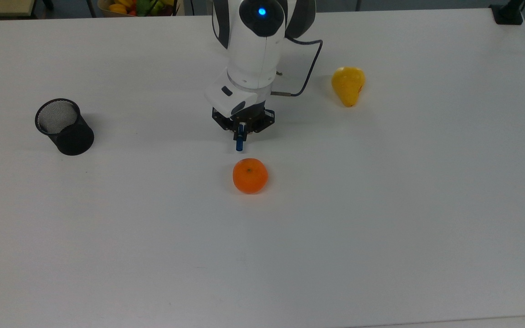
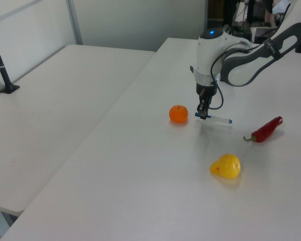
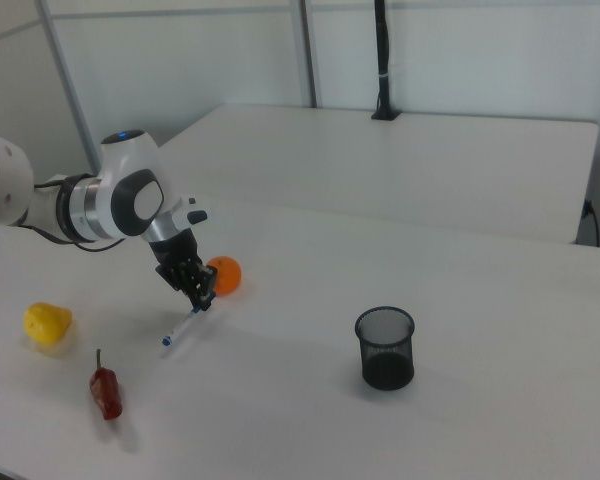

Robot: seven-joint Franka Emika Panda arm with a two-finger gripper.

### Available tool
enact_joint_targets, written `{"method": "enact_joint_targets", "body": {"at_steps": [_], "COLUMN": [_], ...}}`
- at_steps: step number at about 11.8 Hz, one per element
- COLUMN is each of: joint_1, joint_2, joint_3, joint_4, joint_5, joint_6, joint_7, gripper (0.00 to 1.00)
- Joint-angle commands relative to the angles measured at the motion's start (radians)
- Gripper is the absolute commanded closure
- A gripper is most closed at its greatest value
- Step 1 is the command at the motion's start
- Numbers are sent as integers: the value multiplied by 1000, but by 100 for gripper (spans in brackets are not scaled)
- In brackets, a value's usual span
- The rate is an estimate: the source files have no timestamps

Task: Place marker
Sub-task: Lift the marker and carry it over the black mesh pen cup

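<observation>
The white arm reaches over the surface (image 1: 381, 218) with its wrist bent so the gripper (image 1: 241, 129) points straight down. In the top view a blue light glows on the joint above the wrist, and a dark cable loops from the wrist toward the top view's right. The black fingers (image 3: 202, 293) are closed on the marker (image 2: 213, 119) near its capped end.
</observation>
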Motion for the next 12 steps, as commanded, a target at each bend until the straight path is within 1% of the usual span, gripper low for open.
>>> {"method": "enact_joint_targets", "body": {"at_steps": [1,2,3,4,5,7,10,12], "joint_1": [-22,-32,-45,-51,-57,-57,-57,-59], "joint_2": [-123,-158,-192,-216,-229,-253,-316,-353], "joint_3": [1,1,1,-7,-14,-66,-129,-198], "joint_4": [-21,-17,-17,2,45,122,148,148], "joint_5": [-6,-2,22,55,102,199,239,291], "joint_6": [-73,-96,-107,-121,-186,-298,-380,-379], "joint_7": [14,16,14,-7,-60,-174,-279,-354], "gripper": [100,100,100,100,100,100,100,100]}}
